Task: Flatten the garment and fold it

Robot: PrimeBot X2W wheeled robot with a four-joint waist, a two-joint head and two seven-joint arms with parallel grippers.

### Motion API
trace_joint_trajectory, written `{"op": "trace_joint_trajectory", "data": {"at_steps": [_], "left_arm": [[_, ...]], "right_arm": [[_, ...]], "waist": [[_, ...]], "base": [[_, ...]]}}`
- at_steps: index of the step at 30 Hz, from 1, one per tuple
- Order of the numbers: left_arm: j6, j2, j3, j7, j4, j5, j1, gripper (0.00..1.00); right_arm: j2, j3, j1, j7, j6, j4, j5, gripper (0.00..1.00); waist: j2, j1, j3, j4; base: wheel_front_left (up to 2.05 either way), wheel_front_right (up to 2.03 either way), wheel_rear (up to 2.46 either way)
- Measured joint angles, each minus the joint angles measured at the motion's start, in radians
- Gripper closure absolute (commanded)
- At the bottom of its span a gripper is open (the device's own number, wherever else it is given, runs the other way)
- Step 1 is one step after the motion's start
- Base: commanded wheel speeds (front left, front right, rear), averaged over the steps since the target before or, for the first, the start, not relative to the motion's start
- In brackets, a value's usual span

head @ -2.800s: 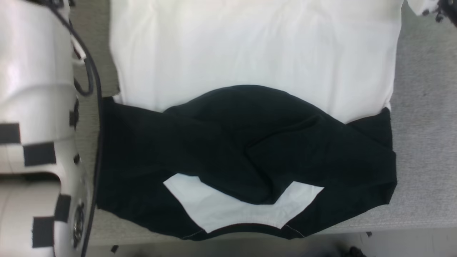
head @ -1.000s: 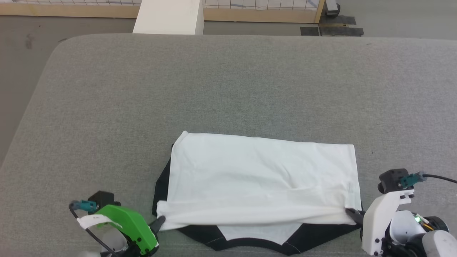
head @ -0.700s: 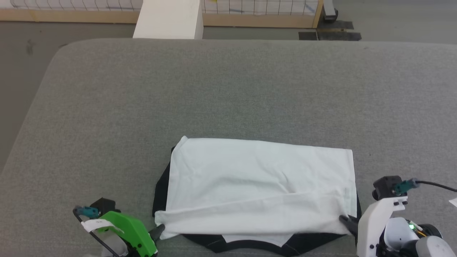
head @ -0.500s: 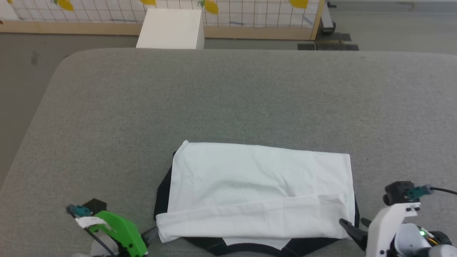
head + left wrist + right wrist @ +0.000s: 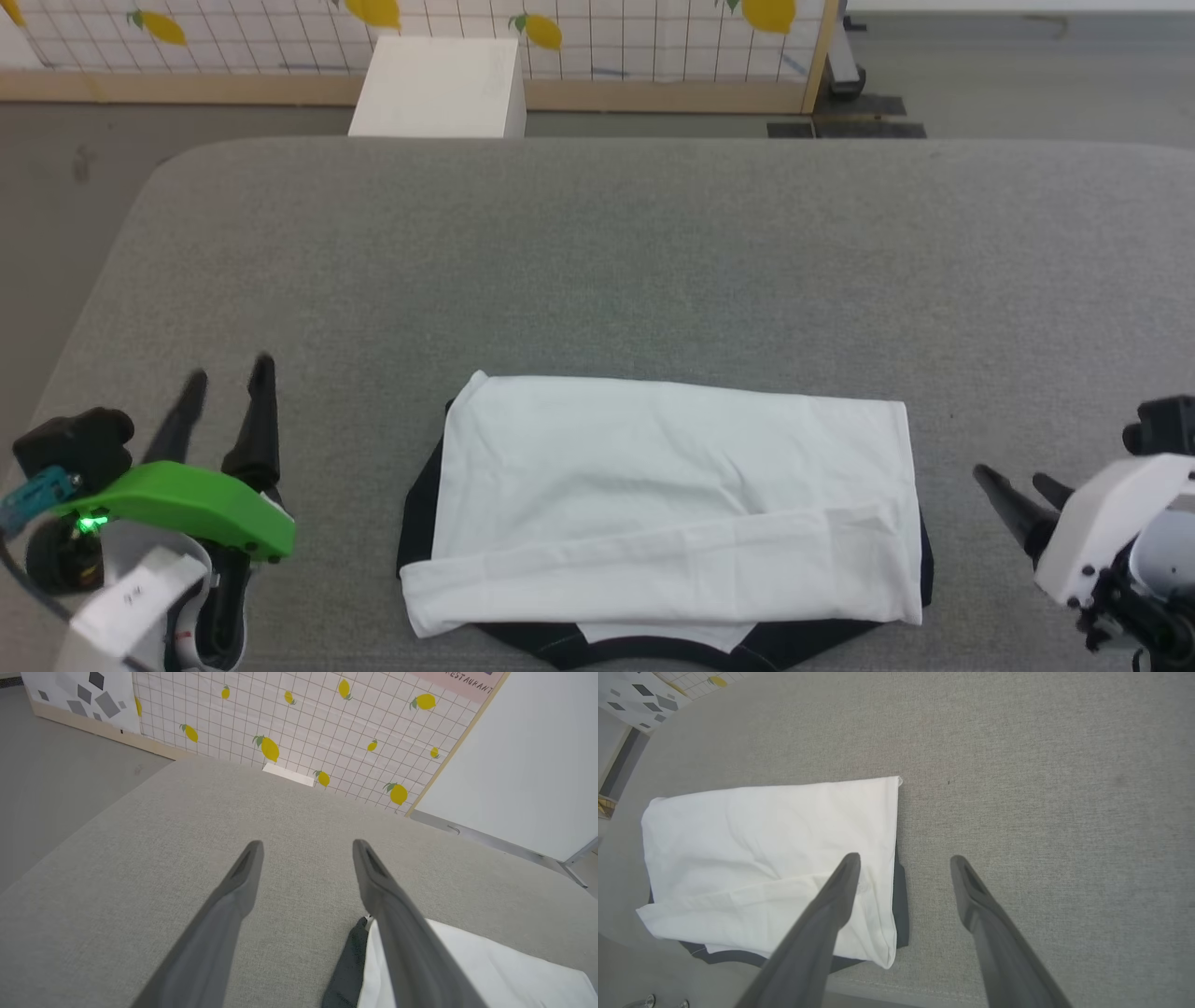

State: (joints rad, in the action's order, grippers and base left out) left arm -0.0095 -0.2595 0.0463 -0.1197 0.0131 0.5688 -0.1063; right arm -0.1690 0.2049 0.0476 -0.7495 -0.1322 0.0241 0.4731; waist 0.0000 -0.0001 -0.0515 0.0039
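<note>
Head view has the garment (image 5: 672,485) lying folded on the grey table (image 5: 597,252), near the table's front edge and between the two arms. A white panel lies on top with a long fold across its near part, and black fabric shows along both sides and the front. Well to the left of it, the left end effector (image 5: 231,370) has its two dark fingers spread wide, holding nothing and clear of the cloth. Off the garment's right edge, the right end effector (image 5: 1008,474) is likewise spread and empty. Left wrist view shows those fingers (image 5: 236,900) apart above bare table, with a corner of the garment behind one of them. Right wrist view shows the fingers parted, one crossing in front of the white panel's edge and the other over bare table. Neither tip touches the surface.
</note>
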Motion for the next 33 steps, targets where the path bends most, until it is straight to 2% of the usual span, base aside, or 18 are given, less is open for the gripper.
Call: {"op": "trace_joint_trajectory", "data": {"at_steps": [2,4,6,12,16,24,33], "left_arm": [[-0.036,-0.002,-0.015,0.154,-0.012,-0.059,-0.007,0.0],[-0.05,-0.001,-0.037,0.295,-0.027,-0.131,-0.012,0.0],[-0.053,0.002,-0.057,0.362,-0.045,-0.207,-0.019,0.0],[-0.051,0.065,-0.041,0.378,-0.151,-0.347,-0.035,0.0],[-0.056,0.104,-0.018,0.378,-0.166,-0.392,-0.037,0.0],[-0.087,0.147,0.015,0.378,-0.158,-0.42,-0.038,0.0],[-0.105,0.172,0.026,0.378,-0.143,-0.423,-0.039,0.0]], "right_arm": [[0.01,0.008,0.044,-0.005,0.0,-0.037,-0.006,0.0],[0.01,0.001,0.077,-0.023,0.0,-0.075,-0.006,0.0],[0.008,-0.009,0.105,-0.047,0.0,-0.118,0.003,0.0],[-0.047,-0.066,0.148,-0.086,0.0,-0.213,0.058,0.0],[-0.07,-0.116,0.164,-0.087,0.0,-0.252,0.106,0.0],[-0.119,-0.229,0.209,-0.042,0.0,-0.285,0.169,0.0],[-0.125,-0.327,0.268,-0.012,0.001,-0.326,0.205,0.0]], "waist": [[0.0,0.0,-0.018,0.0],[0.0,0.0,-0.036,0.001],[0.0,0.0,-0.058,0.004],[0.0,0.0001,-0.124,0.017],[0.0,0.0001,-0.167,0.029],[0.0,0.0001,-0.214,0.059],[0.0,0.0001,-0.22,0.073]], "base": [[0.0,0.0,0.0],[0.0,0.0,0.0],[0.0,0.0,0.0],[0.0,0.0,0.0],[0.0,0.0,0.0],[0.0,0.0,0.0],[0.0,0.0,0.0]]}}
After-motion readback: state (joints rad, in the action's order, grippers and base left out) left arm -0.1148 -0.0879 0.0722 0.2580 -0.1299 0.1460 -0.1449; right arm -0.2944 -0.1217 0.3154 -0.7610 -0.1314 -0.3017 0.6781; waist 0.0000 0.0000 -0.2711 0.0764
